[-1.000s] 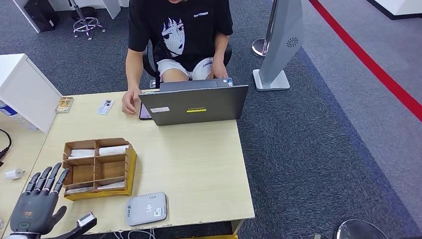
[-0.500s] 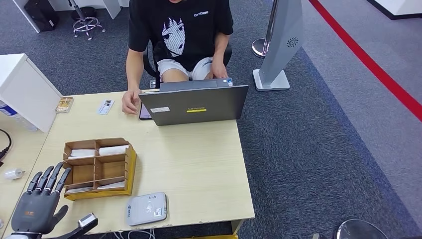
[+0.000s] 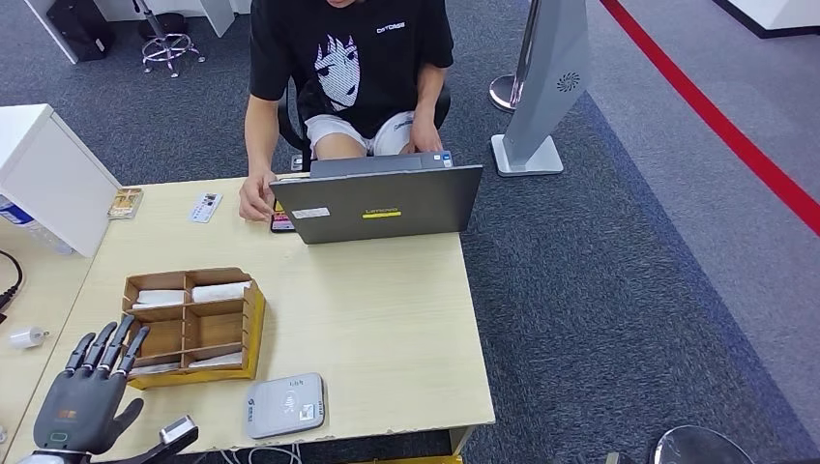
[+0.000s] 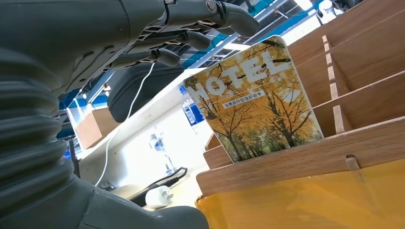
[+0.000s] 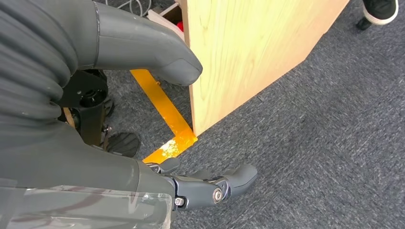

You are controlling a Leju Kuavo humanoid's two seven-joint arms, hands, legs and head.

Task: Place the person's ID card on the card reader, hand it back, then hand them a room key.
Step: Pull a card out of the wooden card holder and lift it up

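Observation:
My left hand hovers over the table's front left corner with fingers spread and holds nothing. It is just left of the wooden card box. In the left wrist view its fingers reach above a room key card, printed HOTEL over autumn trees, which stands in a box compartment. The grey card reader lies near the front edge. A small card lies at the far left of the table. My right hand hangs beside the table over the carpet, holding nothing.
A person sits behind a grey laptop, one hand by a dark phone. A white cabinet stands at the left, with another card beside it. A white plug lies on the left desk.
My left hand has slid a little toward the card box. The person's hand has shifted at the phone by the laptop.

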